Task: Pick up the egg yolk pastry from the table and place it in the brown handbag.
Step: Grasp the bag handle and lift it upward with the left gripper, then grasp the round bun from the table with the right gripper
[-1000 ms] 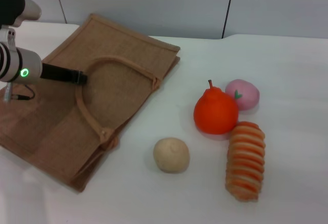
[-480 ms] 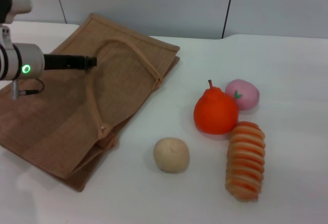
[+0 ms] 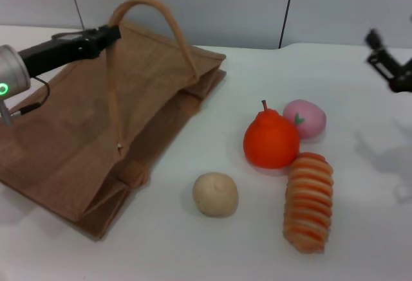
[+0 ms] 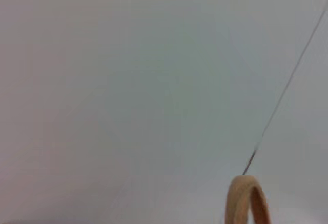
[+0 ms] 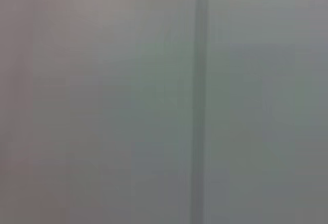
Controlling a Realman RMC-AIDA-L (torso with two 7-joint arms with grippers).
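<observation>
The egg yolk pastry [image 3: 215, 194], a pale beige ball, sits on the white table in front of the brown handbag [image 3: 71, 146]. The handbag lies at the left, and one of its looped handles [image 3: 174, 27] is raised into an arch. My left gripper [image 3: 111, 35] is shut on that handle at its top left and holds it up, far from the pastry. A piece of the handle also shows in the left wrist view [image 4: 248, 198]. My right gripper [image 3: 386, 62] hangs in the air at the far right edge, well away from the pastry. The right wrist view shows only wall.
An orange pear-shaped fruit [image 3: 270, 141], a pink peach [image 3: 306, 117] and a striped bread roll [image 3: 309, 200] stand close together to the right of the pastry. A grey wall runs behind the table.
My left gripper has lifted the handle up and back, raising the bag's upper side. My right gripper has come into view at the right edge. The pastry has not moved.
</observation>
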